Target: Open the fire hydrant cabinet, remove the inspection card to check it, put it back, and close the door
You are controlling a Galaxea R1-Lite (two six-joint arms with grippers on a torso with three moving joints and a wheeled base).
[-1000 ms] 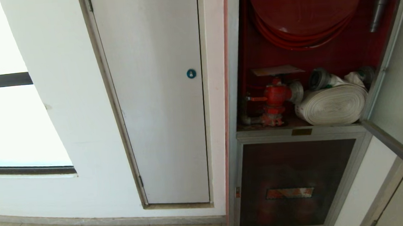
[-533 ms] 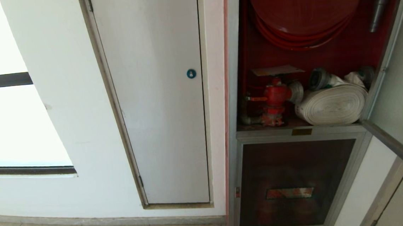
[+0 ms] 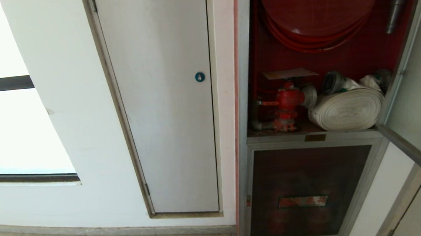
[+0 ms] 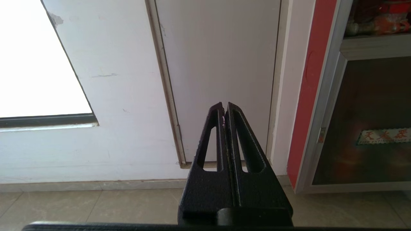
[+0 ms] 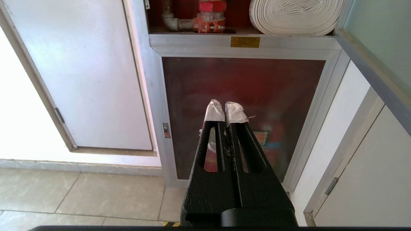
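The door [image 3: 416, 92] hangs wide open so the card [image 3: 289, 73] on the red valve [image 3: 287, 101] can be reached, while the left gripper [image 4: 224, 110] and right gripper [image 5: 224, 110] wait low, closed tight and empty.

Red-lined fire hydrant cabinet [image 3: 244, 93] with silver frame, white hose [image 3: 347, 110], red valve [image 3: 287, 101].

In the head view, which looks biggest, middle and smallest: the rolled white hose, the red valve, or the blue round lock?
1. Rolled white hose
2. Red valve
3. Blue round lock
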